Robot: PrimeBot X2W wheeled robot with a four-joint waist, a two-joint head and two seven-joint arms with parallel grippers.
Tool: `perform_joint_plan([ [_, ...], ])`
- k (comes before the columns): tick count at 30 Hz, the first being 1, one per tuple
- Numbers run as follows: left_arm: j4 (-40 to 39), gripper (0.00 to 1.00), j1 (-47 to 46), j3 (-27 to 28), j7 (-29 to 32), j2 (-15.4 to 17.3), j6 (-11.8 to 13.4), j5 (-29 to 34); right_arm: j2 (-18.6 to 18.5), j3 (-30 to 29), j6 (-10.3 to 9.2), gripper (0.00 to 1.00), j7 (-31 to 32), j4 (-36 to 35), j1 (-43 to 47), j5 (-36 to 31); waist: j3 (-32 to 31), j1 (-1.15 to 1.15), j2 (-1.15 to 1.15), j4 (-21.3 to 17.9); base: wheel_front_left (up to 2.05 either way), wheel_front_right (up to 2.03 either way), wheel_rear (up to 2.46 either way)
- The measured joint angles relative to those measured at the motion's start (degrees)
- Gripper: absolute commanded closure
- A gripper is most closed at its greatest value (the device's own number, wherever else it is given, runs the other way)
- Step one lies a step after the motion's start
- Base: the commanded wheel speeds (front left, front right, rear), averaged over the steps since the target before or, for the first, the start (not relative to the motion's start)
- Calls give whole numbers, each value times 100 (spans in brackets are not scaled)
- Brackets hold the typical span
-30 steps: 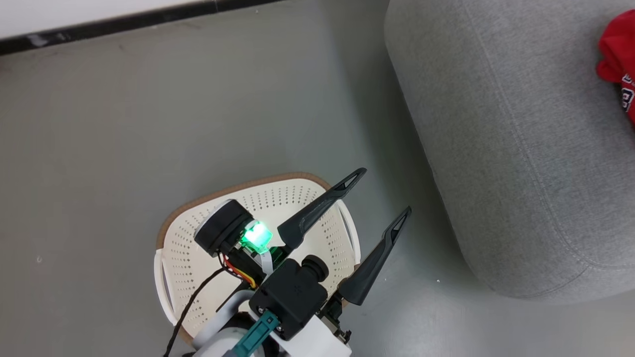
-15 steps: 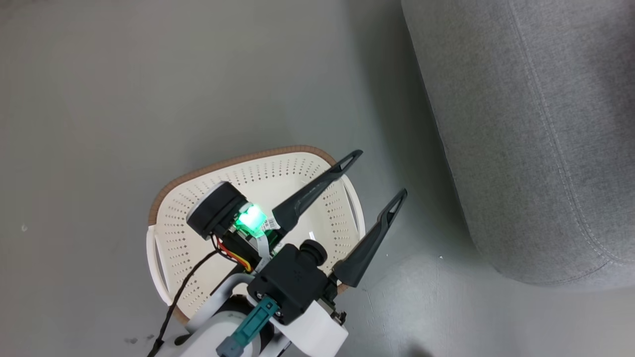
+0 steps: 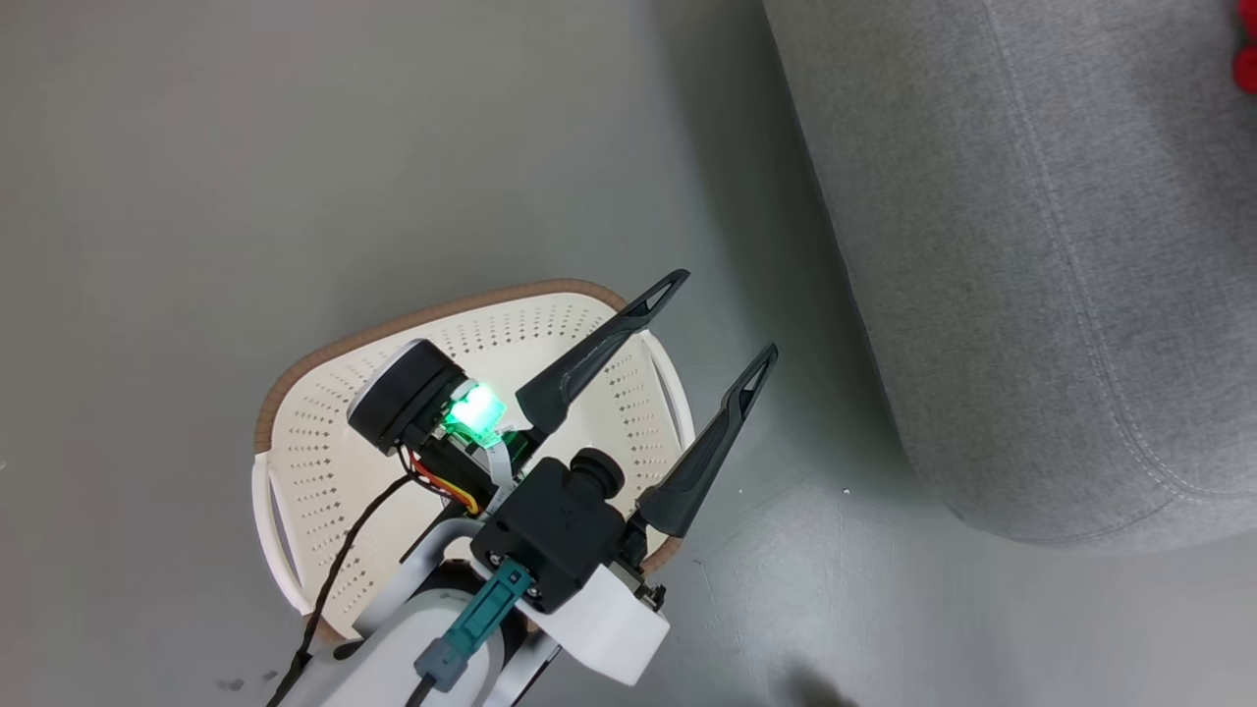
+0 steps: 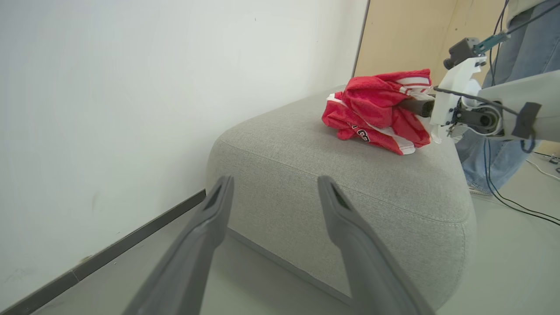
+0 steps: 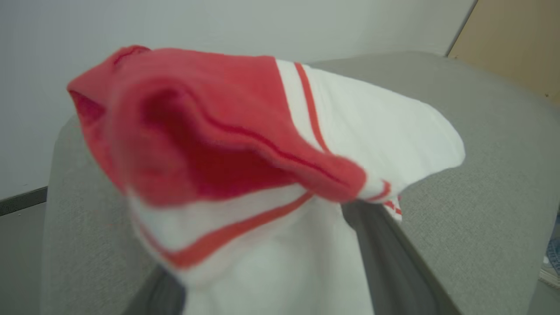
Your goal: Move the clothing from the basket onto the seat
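Note:
The red clothing (image 4: pixel 372 105) with white stripes lies bunched on top of the grey seat (image 4: pixel 350 175). My right gripper (image 4: pixel 421 106) reaches into the heap from the right, tips buried in the cloth. In the right wrist view a red and white garment (image 5: pixel 218 144) drapes over my spread fingers (image 5: pixel 385 258), above the seat (image 5: pixel 481 197). The cream basket (image 3: pixel 304 452) stands on the floor left of the seat (image 3: pixel 1031 245), with no clothing visible in it. My left gripper (image 3: pixel 722 316) hangs open over the basket's right side. A red sliver of clothing (image 3: pixel 1247 64) shows at the upper right edge.
A white wall (image 4: pixel 131 87) with a dark baseboard runs behind the seat. A person in jeans (image 4: pixel 525 52) stands beyond the seat's far side, with cables (image 4: pixel 516 201) trailing on the floor there. Grey floor (image 3: pixel 295 147) surrounds the basket.
The head camera has shifted, so the basket sits higher and further left in the picture. My left gripper stays open over the basket.

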Motion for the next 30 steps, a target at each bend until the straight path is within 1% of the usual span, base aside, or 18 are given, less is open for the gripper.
perform_joint_plan([
  [5, 105, 0, -1, 1, -51, 0, -4, -40, 177, 11, 1, 0, -1, -226, 271, 8, -67, 0, 0, -83, 0, 0, 0],
  [10, 175, 0, -1, 2, -103, -3, -4, -49, 233, 136, 1, 0, 0, -323, 499, 51, -130, 0, 0, -137, 0, 0, 0],
  [17, 278, 0, -1, 26, -176, -3, -4, -100, 435, 378, 1, 0, 0, -801, 824, 41, -260, 0, 0, -233, 0, 0, 0],
  [30, 469, 0, 3, 101, -303, -8, -3, -200, 684, 568, 0, 0, -1, -1570, 1706, 56, -522, 0, 0, -462, 0, 0, 0],
])
